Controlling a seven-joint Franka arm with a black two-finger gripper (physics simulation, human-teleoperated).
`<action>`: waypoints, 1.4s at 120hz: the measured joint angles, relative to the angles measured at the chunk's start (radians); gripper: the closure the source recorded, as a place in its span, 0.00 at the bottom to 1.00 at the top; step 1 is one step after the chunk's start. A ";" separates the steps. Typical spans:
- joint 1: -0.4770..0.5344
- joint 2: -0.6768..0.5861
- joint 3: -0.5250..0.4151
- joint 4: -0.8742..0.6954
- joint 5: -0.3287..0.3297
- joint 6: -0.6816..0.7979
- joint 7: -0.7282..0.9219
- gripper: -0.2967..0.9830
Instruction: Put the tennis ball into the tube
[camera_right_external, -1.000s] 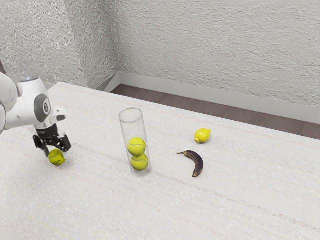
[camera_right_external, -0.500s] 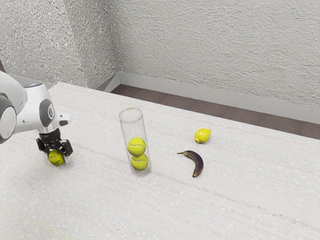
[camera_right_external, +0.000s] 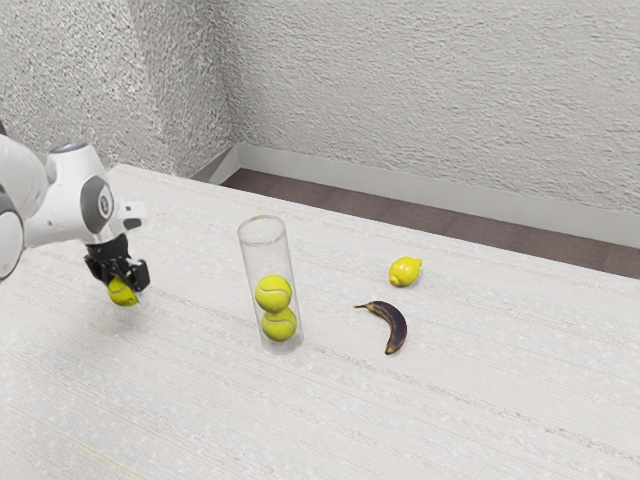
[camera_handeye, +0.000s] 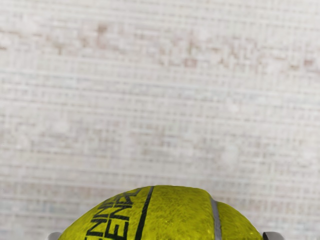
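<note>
Pale tabletop (camera_right_external: 200, 410) lies below as our gripper (camera_right_external: 125, 283) clasps a tennis ball (camera_right_external: 123, 294), well apart from the clear tube (camera_right_external: 264, 258).

The table (camera_right_external: 330, 415) carries a tube (camera_right_external: 265, 253) (clear), banana (camera_right_external: 396, 324) — and lemon (camera_right_external: 405, 271).

The views' edges crop the arm (camera_right_external: 70, 208) and the tennis ball (camera_handeye: 175, 215).

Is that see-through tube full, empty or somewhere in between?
In between: the tube holds an upper ball above a lower ball, and bare wall shows above both, up to the rim.
</note>
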 joint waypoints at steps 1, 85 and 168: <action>-0.002 -0.004 0.000 0.004 0.000 -0.001 0.000 0.46; -0.202 -0.198 -0.208 0.303 0.158 -0.211 -0.089 0.55; -0.225 -0.285 -0.275 0.191 0.204 -0.250 -0.240 0.51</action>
